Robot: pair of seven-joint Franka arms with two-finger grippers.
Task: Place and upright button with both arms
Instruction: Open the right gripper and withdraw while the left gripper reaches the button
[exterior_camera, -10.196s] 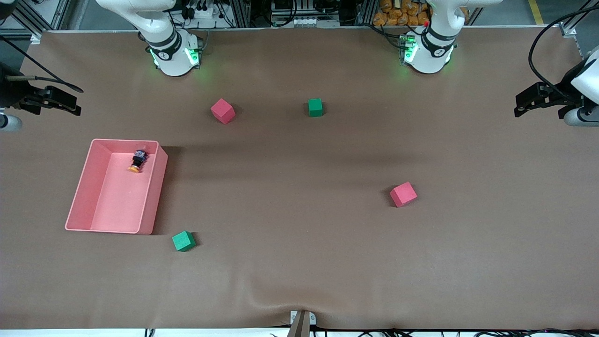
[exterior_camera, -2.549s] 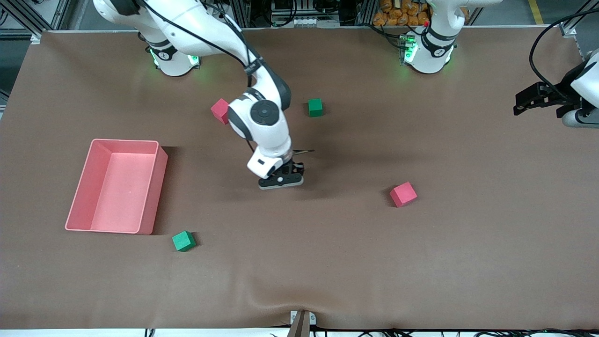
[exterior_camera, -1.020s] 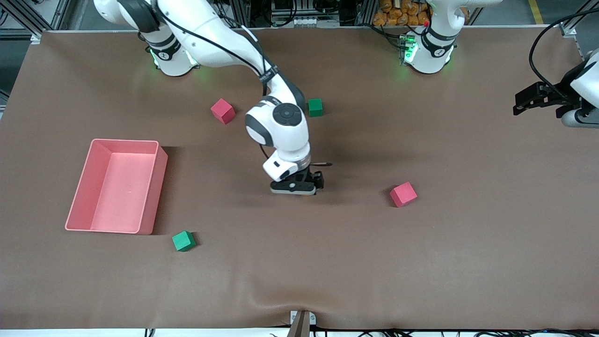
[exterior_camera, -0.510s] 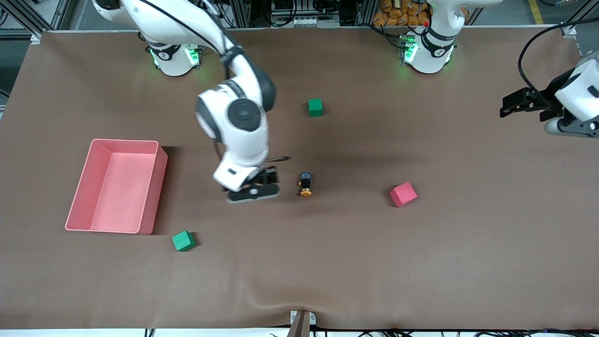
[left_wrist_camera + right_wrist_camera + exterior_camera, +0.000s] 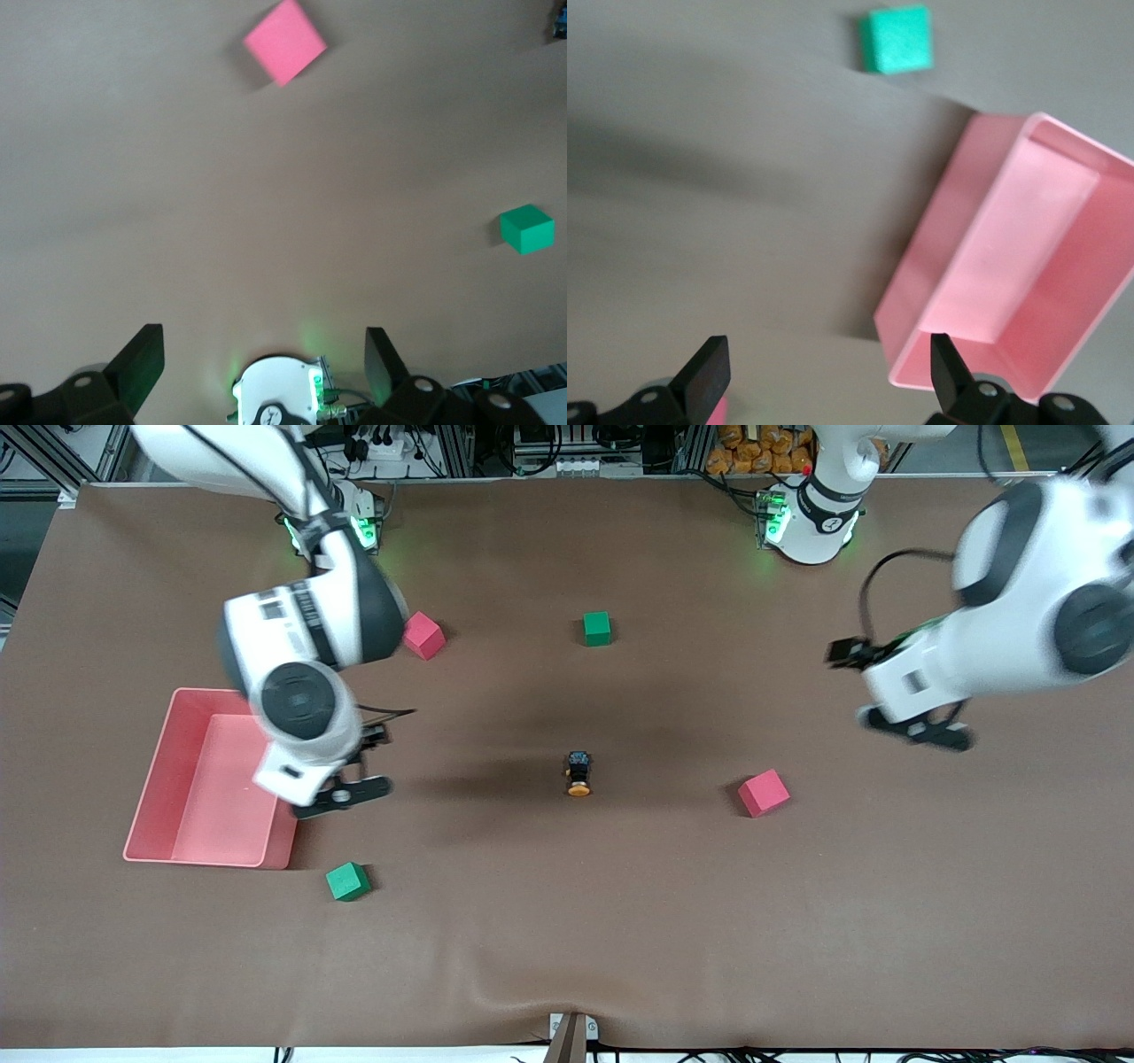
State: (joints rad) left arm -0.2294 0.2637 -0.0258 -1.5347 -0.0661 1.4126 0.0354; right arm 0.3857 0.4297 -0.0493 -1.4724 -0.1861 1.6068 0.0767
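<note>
Front view shows the button point(image 5: 578, 772) lying on its side on the bare tabletop point(image 5: 567, 921), about midway between the two arms' ends, its orange cap pointing toward the camera-side edge and its black body toward the bases' edge. Nothing touches it. The right end effector point(image 5: 341, 793) hangs over the tabletop just beside the pink tray's point(image 5: 168, 744) wall, its fingers point(image 5: 709, 367) spread wide and holding nothing. The left end effector point(image 5: 917, 731) is over the tabletop near the left arm's end, on the bases' side of a pink cube point(image 5: 763, 793); its fingers point(image 5: 142, 363) are also wide apart and empty. A second pink cube point(image 5: 423, 635) and a green cube point(image 5: 597, 628) sit toward the bases' edge. Another green cube point(image 5: 347, 881) sits nearer the camera-side edge, close to the tray's corner. The tray looks empty.
</note>
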